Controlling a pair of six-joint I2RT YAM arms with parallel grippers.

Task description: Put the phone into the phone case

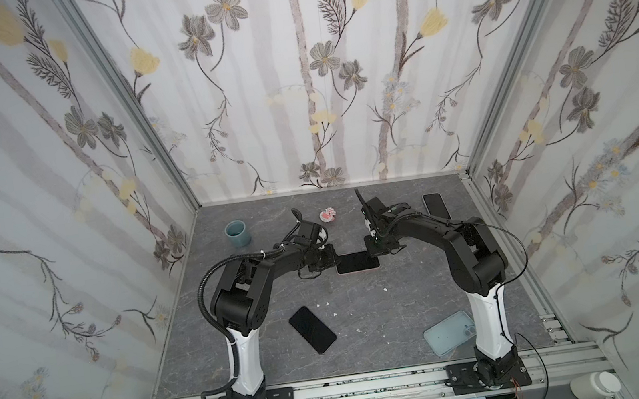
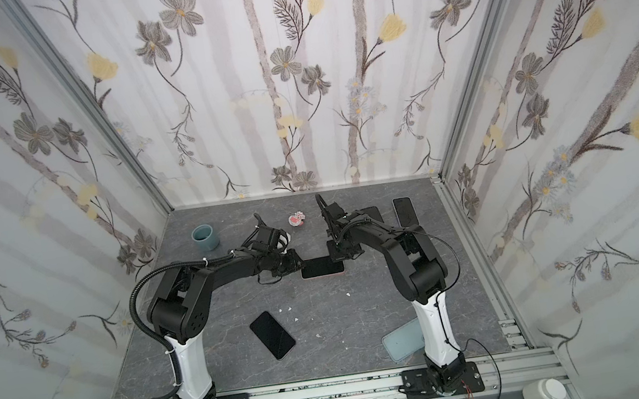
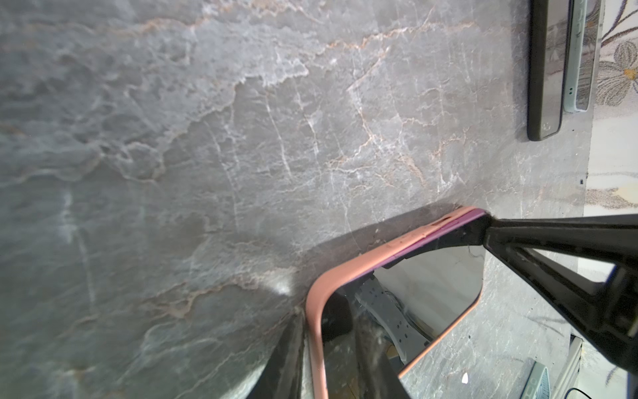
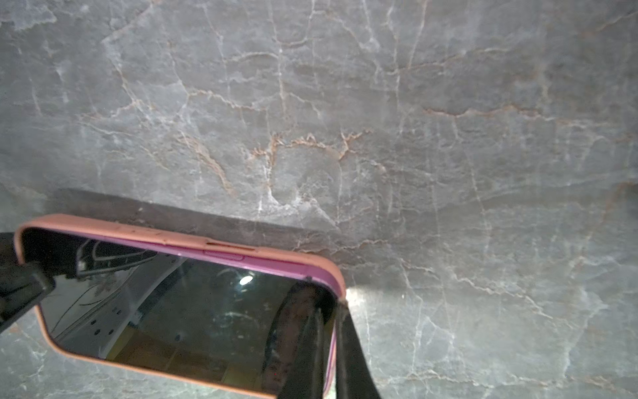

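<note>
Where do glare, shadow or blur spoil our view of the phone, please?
Right wrist view: the phone screen mirrors a bright light spot and surroundings; a hard shadow runs behind the pink case. Left wrist view: similar reflections, nearest table soft. Both top views: phone small and dark.

phone (image 1: pixel 357 262) (screen up) at left tool (image 1: pixel 333 263)

The right arm (image 1: pixel 474 259) hides one end of the pale blue case (image 1: pixel 444 335) lying beside its base.

The surface (image 4: pixel 448 155) is grey marble veined white and orange. The phone case (image 4: pixel 121 232) is salmon pink, the phone (image 4: pixel 207 328) magenta-edged with a black screen. The walls (image 1: pixel 274 89) bear grey and yellow flowers.
</note>
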